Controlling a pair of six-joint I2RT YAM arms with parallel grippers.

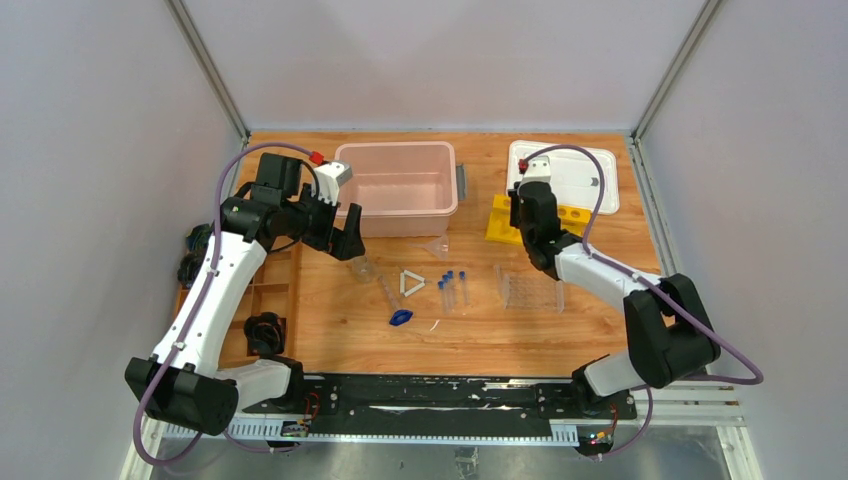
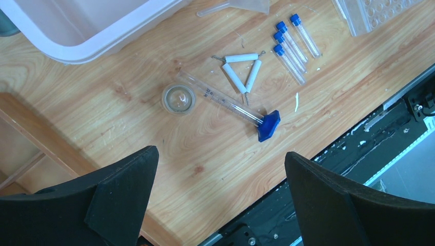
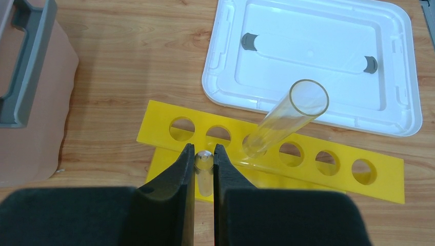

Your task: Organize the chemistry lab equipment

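The right gripper (image 3: 204, 151) is clamped on a small clear tube (image 3: 204, 160), pinched between both fingers right over the yellow tube rack (image 3: 328, 177). The tube's long axis runs straight down along the fingers, so the wrist camera sees it nearly end-on; whether its tip sits in a hole cannot be told. Beside it, a wide clear tube (image 3: 287, 120) stands in the rack's third hole from the left, tilted, with its open mouth leaning toward the white lid (image 3: 313, 110). Over on the other side, the left gripper (image 2: 219, 154) hangs with jaws spread wide and nothing between them, just off the pink bin (image 1: 400, 185). Below it a clear beaker (image 2: 178, 98) stands upright. A slim graduated cylinder (image 2: 220, 98) lies flat next to it, its open end by the beaker and its blue base (image 2: 268, 124) toward the near edge. The white triangle (image 2: 243, 72) lies flat just beyond. Four blue-capped tubes (image 2: 292, 43) lie parallel, caps pointing to the far side. The funnel (image 1: 437, 248) sits by the bin, with the clear tube rack (image 1: 530, 288) to the right.
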